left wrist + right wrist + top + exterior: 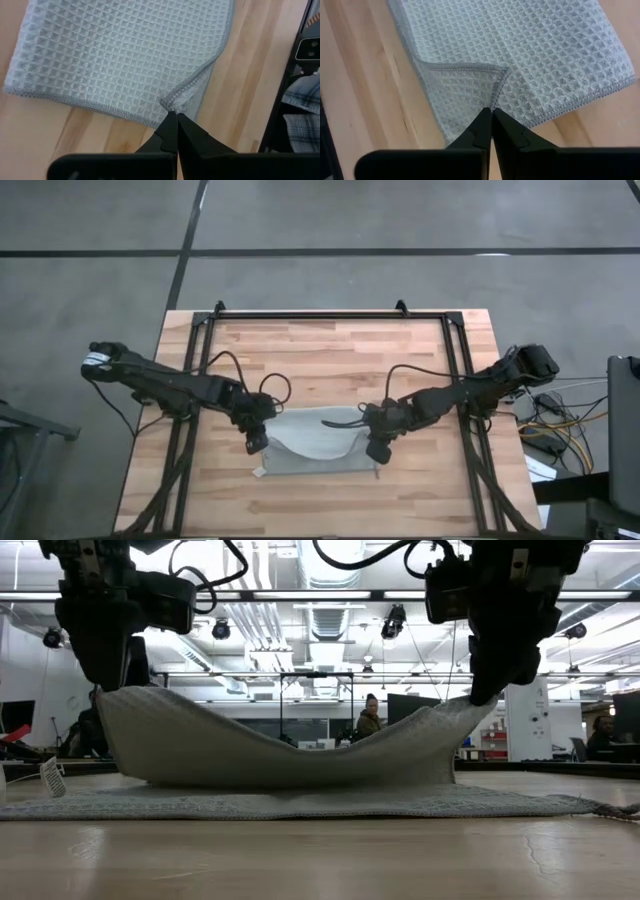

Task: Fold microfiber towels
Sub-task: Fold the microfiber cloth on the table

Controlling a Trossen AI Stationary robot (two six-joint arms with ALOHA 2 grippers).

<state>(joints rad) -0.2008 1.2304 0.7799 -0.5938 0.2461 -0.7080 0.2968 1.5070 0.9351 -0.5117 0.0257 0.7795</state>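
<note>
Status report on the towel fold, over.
Left gripper and right gripper each shut on a towel corner, lifted. Middle sags onto table. Nothing in the way.

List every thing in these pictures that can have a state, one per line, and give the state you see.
microfiber towel: part lying flat on the table, one edge lifted by two corners and sagging between them.
white tag: sticking up at the towel's edge.
left gripper: shut on a towel corner.
right gripper: shut on a towel corner.

Overhead, table-level, two close wrist views
</note>
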